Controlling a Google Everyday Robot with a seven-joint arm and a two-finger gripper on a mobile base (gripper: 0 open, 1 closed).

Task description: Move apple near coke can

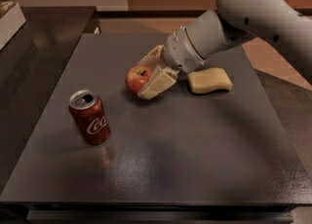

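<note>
End effector (146, 76) clamping apple (136, 78) between both fingers, apple sitting low over mid surface (195, 159). Coke can (89, 117) standing upright front-left, apart from apple. Sponge (209, 80) lying just right.

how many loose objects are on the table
3: the coke can front left, the apple mid-table held in the gripper, the sponge just right of it. None seems hidden.
</note>
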